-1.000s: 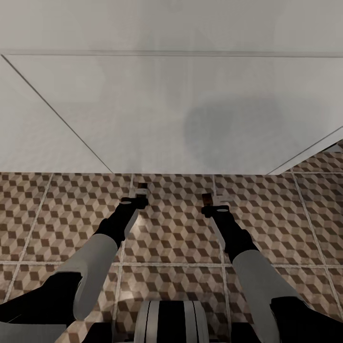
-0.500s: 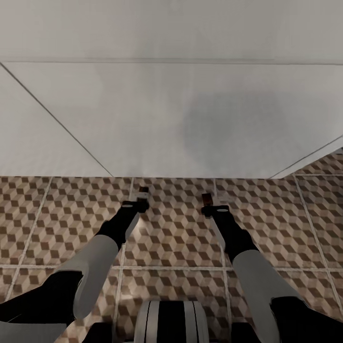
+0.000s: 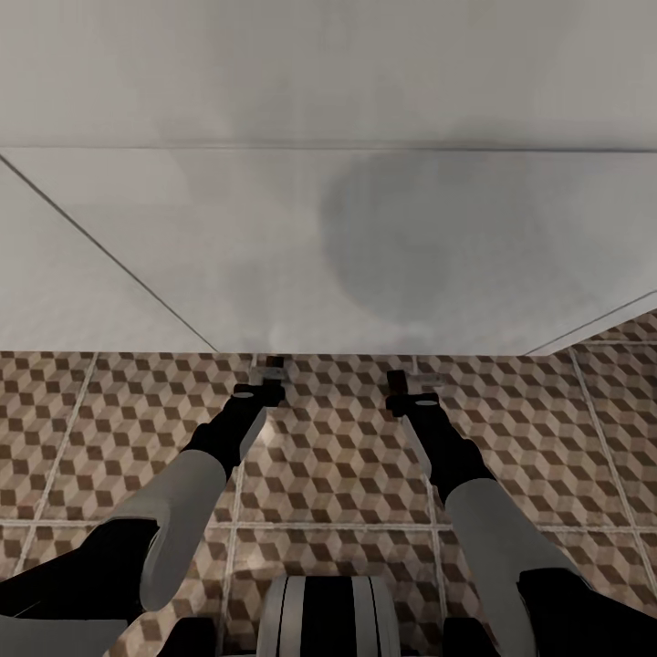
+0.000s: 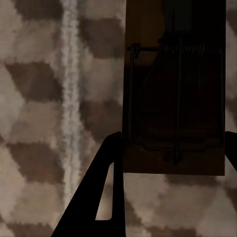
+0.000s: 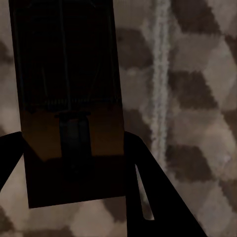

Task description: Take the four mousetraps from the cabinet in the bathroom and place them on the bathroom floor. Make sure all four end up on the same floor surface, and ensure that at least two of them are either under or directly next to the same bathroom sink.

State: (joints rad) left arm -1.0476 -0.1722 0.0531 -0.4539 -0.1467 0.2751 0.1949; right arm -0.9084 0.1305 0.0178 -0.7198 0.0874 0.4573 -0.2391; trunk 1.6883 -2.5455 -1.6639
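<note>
Both arms reach forward and low over the bathroom floor [image 3: 338, 456], tiled in a brown and beige cube pattern. My left gripper [image 3: 272, 369] is shut on a mousetrap [image 3: 273, 362], a small wooden board with dark wire parts [image 4: 173, 98] held between its fingers [image 4: 111, 163]. My right gripper [image 3: 399, 381] is shut on a second mousetrap [image 3: 395, 377], which hangs over the tiles [image 5: 69, 98]. Both traps sit just short of a wide plain white front [image 3: 274, 255]. No basin or tap shows, so I cannot tell if it is the bathroom sink. The cabinet is out of view.
The white front spans the whole width ahead and meets the tiles just beyond the fingertips. A diagonal seam [image 3: 109, 255] crosses it at the left. At the far right its edge [image 3: 593, 321] angles away, with more tiles beyond. My base [image 3: 328, 616] is at the picture's bottom.
The view has shifted: the white front's lower edge now lies lower in the picture, closer to the grippers. Both arms keep the same pose, each still holding its trap.
</note>
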